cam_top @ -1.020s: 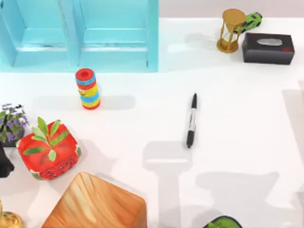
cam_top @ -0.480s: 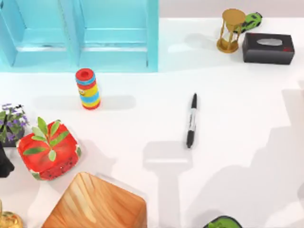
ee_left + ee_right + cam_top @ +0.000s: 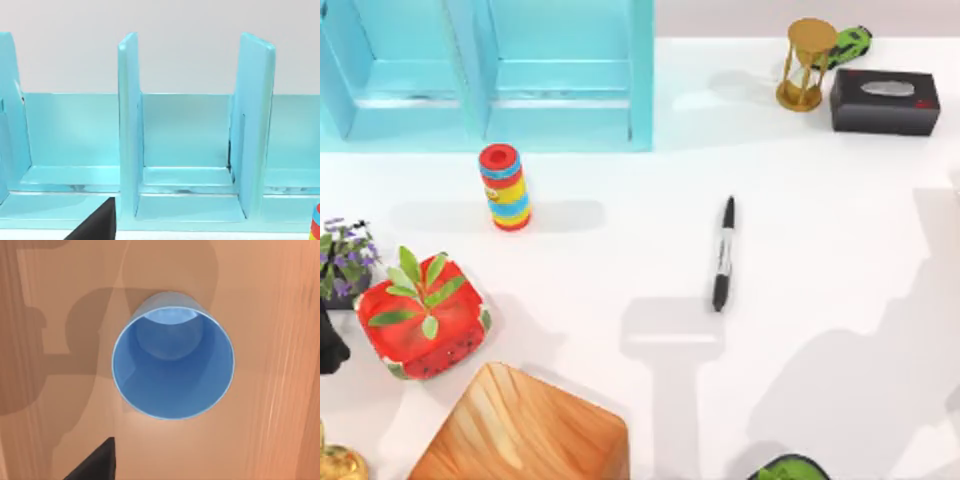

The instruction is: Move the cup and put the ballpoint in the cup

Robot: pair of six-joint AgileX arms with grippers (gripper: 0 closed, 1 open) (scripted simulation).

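The ballpoint (image 3: 723, 254), black with a grey-white middle band, lies flat near the table's middle, running roughly front to back. The right wrist view looks straight down into the light-blue cup (image 3: 172, 362), which stands upright and empty on a brown wooden surface (image 3: 270, 390). A dark part of my right gripper (image 3: 95, 462) shows beside and above the cup, apart from it. A dark part of my left gripper (image 3: 95, 222) shows in the left wrist view, facing the light-blue shelf (image 3: 190, 150).
The shelf (image 3: 490, 80) fills the back left, with a striped cylinder (image 3: 505, 187) before it. A red plant pot (image 3: 420, 315), purple flowers (image 3: 342, 255) and a wooden block (image 3: 520, 430) sit front left. An hourglass (image 3: 807, 65), green toy car (image 3: 848, 45) and black box (image 3: 885, 100) stand back right.
The arm shadow at the table's front right has shifted and spread. The ballpoint and the other things on the table have not moved.
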